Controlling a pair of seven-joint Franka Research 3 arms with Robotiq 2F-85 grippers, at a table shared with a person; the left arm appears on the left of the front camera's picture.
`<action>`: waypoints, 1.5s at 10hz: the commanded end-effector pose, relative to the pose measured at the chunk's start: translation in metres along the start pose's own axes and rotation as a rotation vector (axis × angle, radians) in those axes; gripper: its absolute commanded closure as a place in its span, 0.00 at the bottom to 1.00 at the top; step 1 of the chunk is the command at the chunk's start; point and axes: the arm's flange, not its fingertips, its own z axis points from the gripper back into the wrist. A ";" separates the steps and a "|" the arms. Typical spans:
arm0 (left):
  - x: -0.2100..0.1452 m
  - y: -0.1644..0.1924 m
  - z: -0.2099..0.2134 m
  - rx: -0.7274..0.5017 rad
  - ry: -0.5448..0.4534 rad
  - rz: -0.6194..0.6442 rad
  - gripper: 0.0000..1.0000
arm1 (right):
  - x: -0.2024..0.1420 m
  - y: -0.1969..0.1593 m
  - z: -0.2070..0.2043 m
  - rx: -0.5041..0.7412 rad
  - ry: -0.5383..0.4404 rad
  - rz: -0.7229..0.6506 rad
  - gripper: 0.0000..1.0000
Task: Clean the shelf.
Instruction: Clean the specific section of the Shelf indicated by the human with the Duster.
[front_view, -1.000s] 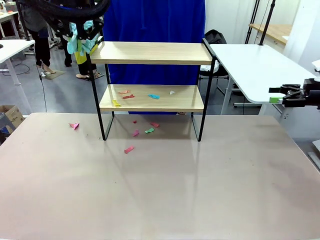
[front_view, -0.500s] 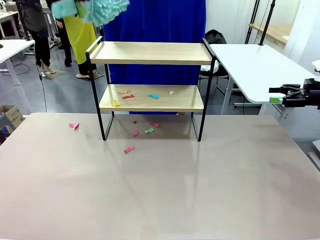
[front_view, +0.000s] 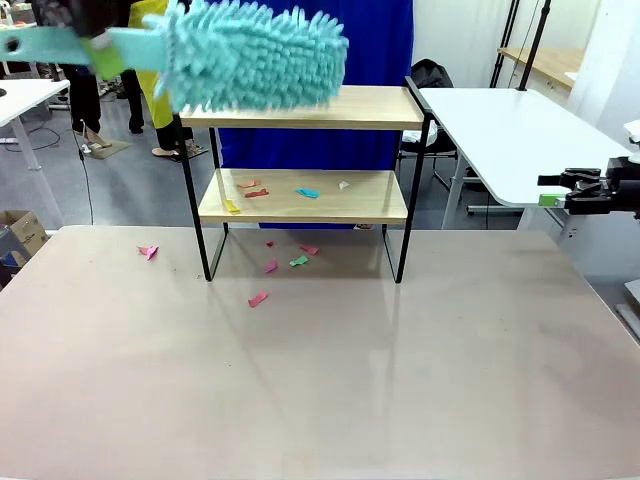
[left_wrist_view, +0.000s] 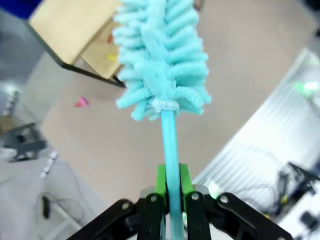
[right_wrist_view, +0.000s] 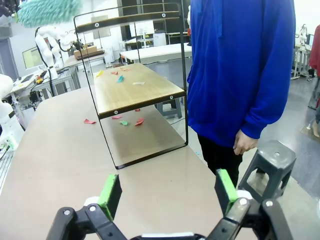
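The left end effector is clamped on the thin turquoise handle of a microfibre duster, its green pads pressed against either side of the stick. The fluffy head stands straight out beyond its fingertips. Past that head, further out from this end effector, is the shelf. In the front view the duster hangs in the air over the left end of the top board, and I cannot tell whether it touches the wood. The shelf stands on the grey desk, toward its far edge. Coloured paper scraps lie scattered on the lower board, and more lie on the desk under and in front of the rack, with one pink scrap off to its left. The right end effector hangs off the right side of the desk, well apart from the shelf, with its jaws spread wide and nothing between them. In its own wrist view the shelf sits ahead and to the left of the fingers. A person in a blue top stands ahead and to the right at the desk's far edge, one hand hanging down. A dark stool is beside them.
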 end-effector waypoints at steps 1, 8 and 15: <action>-0.030 0.002 0.000 0.113 0.073 -0.193 0.87 | 0.003 0.004 -0.001 -0.005 0.002 0.007 0.00; -0.067 -0.001 -0.135 0.001 0.436 -0.416 0.87 | 0.003 0.004 -0.001 -0.005 0.002 0.007 0.00; -0.077 0.000 -0.180 -0.045 0.514 -0.374 0.87 | 0.003 0.004 -0.001 -0.005 0.002 0.007 0.00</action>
